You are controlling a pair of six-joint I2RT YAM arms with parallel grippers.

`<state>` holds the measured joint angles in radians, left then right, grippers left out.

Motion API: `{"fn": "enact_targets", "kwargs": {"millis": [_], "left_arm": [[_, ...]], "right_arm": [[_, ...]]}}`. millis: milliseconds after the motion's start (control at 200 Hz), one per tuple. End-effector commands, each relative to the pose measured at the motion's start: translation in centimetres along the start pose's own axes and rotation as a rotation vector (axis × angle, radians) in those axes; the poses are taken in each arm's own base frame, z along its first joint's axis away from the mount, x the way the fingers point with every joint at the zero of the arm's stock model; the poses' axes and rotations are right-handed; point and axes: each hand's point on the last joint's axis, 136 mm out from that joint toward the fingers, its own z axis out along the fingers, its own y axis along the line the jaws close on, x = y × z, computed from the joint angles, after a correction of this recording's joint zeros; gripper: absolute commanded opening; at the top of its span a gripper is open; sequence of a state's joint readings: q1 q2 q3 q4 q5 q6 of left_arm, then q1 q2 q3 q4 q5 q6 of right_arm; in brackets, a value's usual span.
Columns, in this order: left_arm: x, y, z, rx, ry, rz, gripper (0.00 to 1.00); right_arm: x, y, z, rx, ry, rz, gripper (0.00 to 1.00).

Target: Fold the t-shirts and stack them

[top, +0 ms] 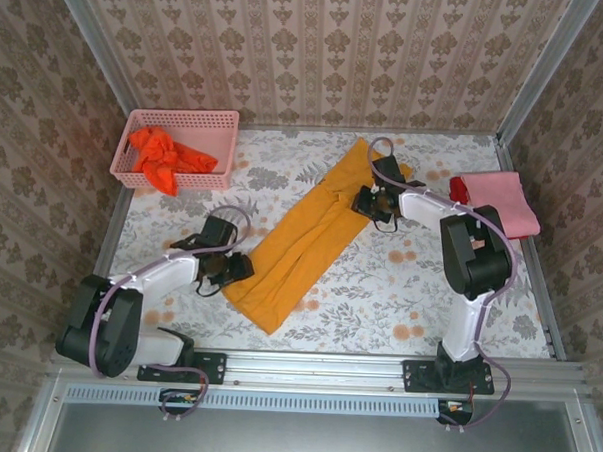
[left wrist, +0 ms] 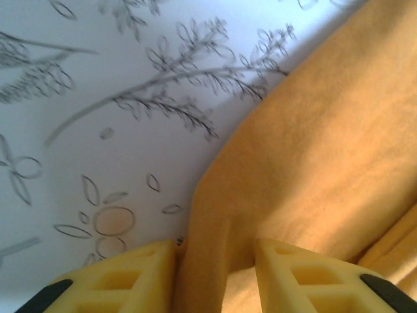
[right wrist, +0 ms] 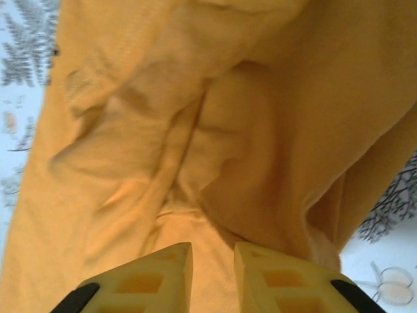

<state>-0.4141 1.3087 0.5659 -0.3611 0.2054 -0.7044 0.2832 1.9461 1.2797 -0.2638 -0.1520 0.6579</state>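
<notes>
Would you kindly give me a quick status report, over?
Left gripper: part open at the shirt's edge. Right gripper: pinching yellow t-shirt. Shirt lies diagonal, a narrow strip. Nothing blocking it.

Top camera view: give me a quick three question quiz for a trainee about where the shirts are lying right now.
1. True or false: the yellow shirt lies on the table, outside the basket.
2. What is in the basket? A an orange shirt, B a blue towel, C a cup.
3. Fill in: the pink shirt lies at the table's ____ edge.
Key: 1 true; 2 A; 3 right.
</notes>
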Motion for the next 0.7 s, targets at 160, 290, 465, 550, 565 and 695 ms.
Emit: {"fn": "enact_targets", "kwargs": {"millis": [160, 290, 465, 550, 565, 695], "left_arm": [[5.3, 0.1, 0.3, -0.022, 0.098, -0.063, 0.36], [6.1, -2.3, 0.0, 0.054, 0.093, -0.019, 0.46], [6.7, -6.0, 0.6, 0.131, 0.096, 0.071, 0.52], [7.0, -7.7, 1.3, 0.159, 0.112, 0.113, 0.53], [7.1, -7.8, 1.5, 0.156, 0.117, 0.118, 0.53], [7.1, -9.1, 2.0, 0.168, 0.134, 0.162, 0.53]], "right_arm": [[-4.2, -3.9, 3.8, 0.128, 0.005, 0.06, 0.2], [-6.3, -4.3, 6.0, 0.144, 0.043, 0.059, 0.21], [-8.8, -3.3, 8.3, 0.121, 0.08, 0.031, 0.24], [-10.0, -2.6, 8.7, 0.101, 0.082, 0.005, 0.27], [-10.2, -2.3, 8.7, 0.092, 0.081, -0.001, 0.27], [-11.2, -0.1, 7.4, 0.022, 0.062, -0.044, 0.34]]}}
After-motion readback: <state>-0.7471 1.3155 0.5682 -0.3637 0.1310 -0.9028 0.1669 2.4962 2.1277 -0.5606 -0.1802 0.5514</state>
